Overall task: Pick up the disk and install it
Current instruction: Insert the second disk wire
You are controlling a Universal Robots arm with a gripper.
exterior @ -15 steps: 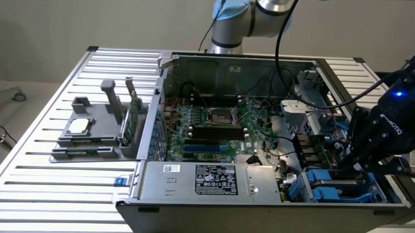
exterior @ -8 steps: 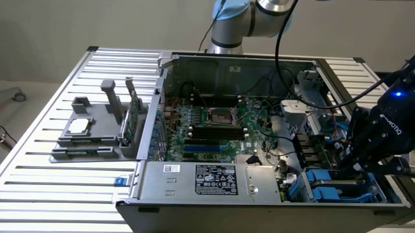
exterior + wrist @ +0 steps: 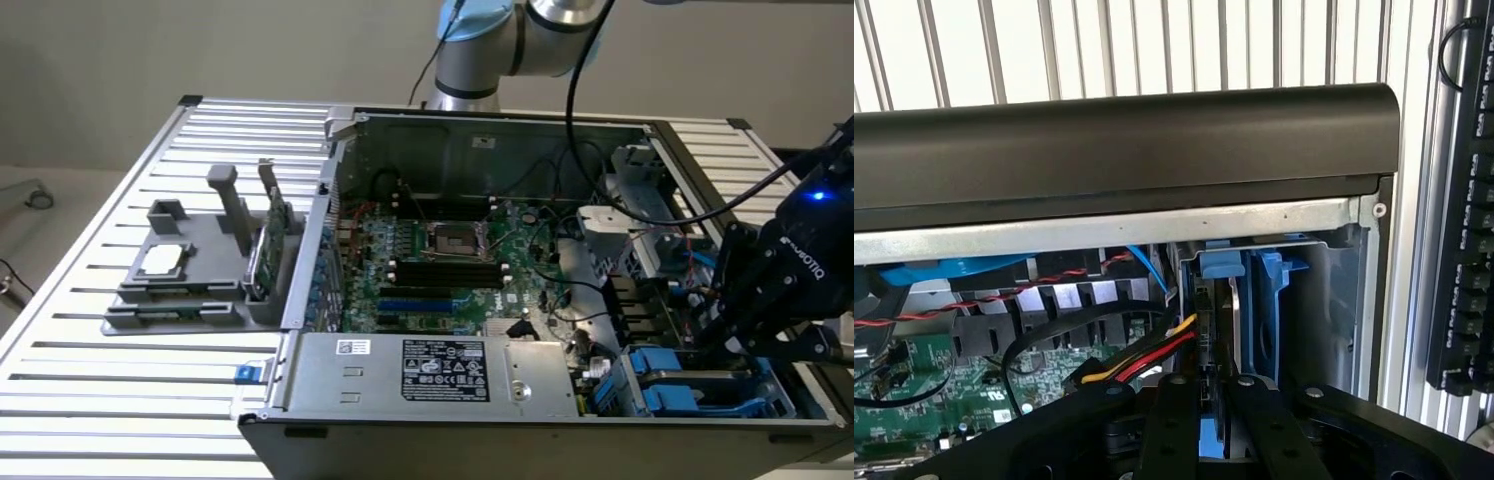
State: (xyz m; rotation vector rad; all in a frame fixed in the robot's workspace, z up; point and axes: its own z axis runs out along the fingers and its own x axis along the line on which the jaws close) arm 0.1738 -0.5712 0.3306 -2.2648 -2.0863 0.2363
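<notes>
one arm: reaches into the open computer case point(image 3: 467, 260) at the exterior view's near right.
end effector point(image 3: 1220, 395): clamped edge-on on the disk point(image 3: 1226, 330).
disk: upright in the blue drive bay point(image 3: 694, 385), near right corner of the case.
desk point(image 3: 120, 180): slatted metal.

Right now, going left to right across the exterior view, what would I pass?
Grey holder → green card → motherboard → blue drive bay → gripper.
</notes>
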